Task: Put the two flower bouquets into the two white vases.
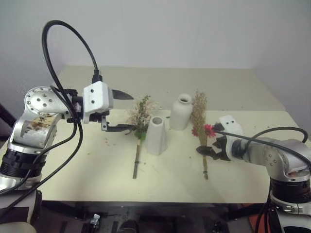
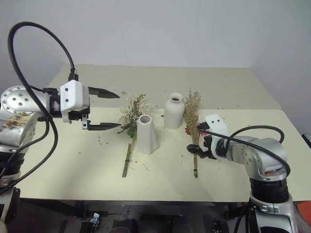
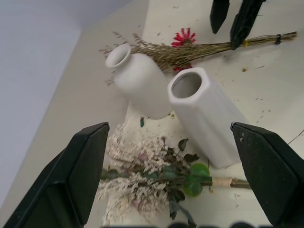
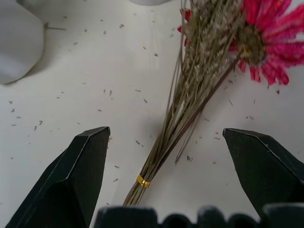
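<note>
Lying flat on the cream table, two bouquets waited beside two upright white vases near the middle of the tabletop. The dried tan bouquet with magenta daisies [image 1: 199,127] lay on the side toward the right edge, its thin stems banded by a small gold tie [image 4: 142,181] and pointing at the front edge. The squat round vase [image 1: 181,111] stood just beside its heads; the taller tapered vase [image 1: 156,135] stood nearer the front. Beyond that, toward the left edge, lay the cream-and-rose bouquet [image 1: 140,121], bound with a tan tie [image 3: 196,172].

The right gripper [image 1: 210,149] hung low over the tan stems with its fingers spread wide, the bundle between them in the wrist view and nothing pinched. The left gripper [image 1: 127,112] hovered above the table beside the cream bouquet's heads, likewise spread and empty.

Both bunches looked light, brittle and prone to shedding, judging by the flecks scattered on the table. The bound stems near each tie seemed the firmest place to grip, sparing the blooms.
</note>
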Controlling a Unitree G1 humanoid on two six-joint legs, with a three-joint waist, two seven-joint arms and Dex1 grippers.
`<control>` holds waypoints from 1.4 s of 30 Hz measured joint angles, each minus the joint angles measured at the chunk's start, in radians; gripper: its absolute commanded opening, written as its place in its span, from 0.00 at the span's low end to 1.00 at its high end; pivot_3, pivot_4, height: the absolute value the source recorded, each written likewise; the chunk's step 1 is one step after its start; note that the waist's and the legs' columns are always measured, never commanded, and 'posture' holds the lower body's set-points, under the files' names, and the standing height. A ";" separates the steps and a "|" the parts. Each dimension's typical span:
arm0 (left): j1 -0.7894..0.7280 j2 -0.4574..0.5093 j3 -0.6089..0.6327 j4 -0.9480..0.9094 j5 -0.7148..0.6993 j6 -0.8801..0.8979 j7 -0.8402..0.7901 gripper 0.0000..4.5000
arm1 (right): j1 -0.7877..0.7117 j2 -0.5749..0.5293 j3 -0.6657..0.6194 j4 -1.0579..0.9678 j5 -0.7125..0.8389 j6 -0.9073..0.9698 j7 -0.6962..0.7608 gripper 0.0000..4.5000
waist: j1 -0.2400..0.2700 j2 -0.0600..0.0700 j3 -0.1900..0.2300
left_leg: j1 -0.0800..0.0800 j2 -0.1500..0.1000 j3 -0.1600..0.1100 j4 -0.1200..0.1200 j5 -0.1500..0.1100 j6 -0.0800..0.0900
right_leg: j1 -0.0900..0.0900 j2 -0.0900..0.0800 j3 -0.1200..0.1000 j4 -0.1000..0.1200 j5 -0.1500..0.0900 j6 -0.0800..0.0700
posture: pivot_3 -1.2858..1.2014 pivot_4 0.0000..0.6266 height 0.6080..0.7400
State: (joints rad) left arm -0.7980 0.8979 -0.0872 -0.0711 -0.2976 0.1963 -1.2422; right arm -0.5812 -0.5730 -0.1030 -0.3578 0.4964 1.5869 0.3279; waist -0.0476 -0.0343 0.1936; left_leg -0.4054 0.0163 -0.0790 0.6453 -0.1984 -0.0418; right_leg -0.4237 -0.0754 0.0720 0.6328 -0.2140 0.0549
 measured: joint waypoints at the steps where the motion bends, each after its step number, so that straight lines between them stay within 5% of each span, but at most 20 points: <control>1: -0.005 -0.004 -0.005 0.000 0.002 0.000 -0.003 1.00 | 0.000 0.011 0.000 0.003 -0.007 0.006 -0.009 1.00 | -0.001 0.000 0.000 | 0.000 0.000 0.000 0.000 0.000 0.000 | 0.000 0.000 0.000 0.000 0.000 0.000 | 0.52 0.24 1.00; 3: -0.010 -0.013 -0.008 0.000 0.007 -0.001 -0.004 1.00 | 0.000 0.037 0.000 0.005 -0.021 0.012 -0.022 1.00 | -0.001 0.000 0.000 | 0.000 0.000 0.000 0.000 0.000 0.000 | 0.000 0.000 0.000 0.000 0.000 0.000 | 0.52 0.24 1.00; 5: -0.010 -0.019 -0.008 0.001 0.012 -0.001 -0.004 1.00 | 0.000 0.059 0.002 0.010 -0.025 0.016 -0.030 0.88 | -0.001 0.000 0.000 | 0.000 0.000 0.000 0.000 0.000 0.000 | 0.000 0.000 0.000 0.000 0.000 0.000 | 0.52 0.24 1.00; 17: 0.036 -0.024 0.035 -0.038 -0.001 0.026 0.032 1.00 | -0.037 0.075 0.008 0.049 -0.054 0.019 -0.035 0.00 | 0.000 0.000 0.000 | 0.000 0.000 0.000 0.000 0.000 0.000 | 0.000 0.000 0.000 0.000 0.000 0.000 | 0.52 0.24 1.00; 31: 0.071 -0.020 0.054 -0.061 0.001 0.027 0.055 1.00 | -0.089 0.121 -0.092 0.153 -0.173 -0.031 -0.145 0.00 | 0.001 0.000 0.000 | 0.000 0.000 0.000 0.000 0.000 0.000 | 0.000 0.000 0.000 0.000 0.000 0.000 | 0.52 0.24 1.00; 42: 0.059 -0.024 0.054 -0.023 0.019 0.020 0.054 1.00 | -0.330 0.174 -0.290 0.374 -0.296 -0.653 -0.326 0.00 | -0.022 0.001 0.001 | 0.001 0.000 0.000 -0.002 0.000 0.000 | 0.000 0.000 0.000 0.000 0.001 -0.001 | 0.52 0.24 1.00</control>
State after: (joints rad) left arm -0.7387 0.8738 -0.0334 -0.0941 -0.2784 0.2159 -1.1880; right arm -0.9109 -0.3991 -0.3930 0.0160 0.2006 0.9340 0.0015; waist -0.0699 -0.0329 0.1944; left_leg -0.4047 0.0165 -0.0791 0.6438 -0.1984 -0.0418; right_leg -0.4241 -0.0753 0.0722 0.6330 -0.2132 0.0538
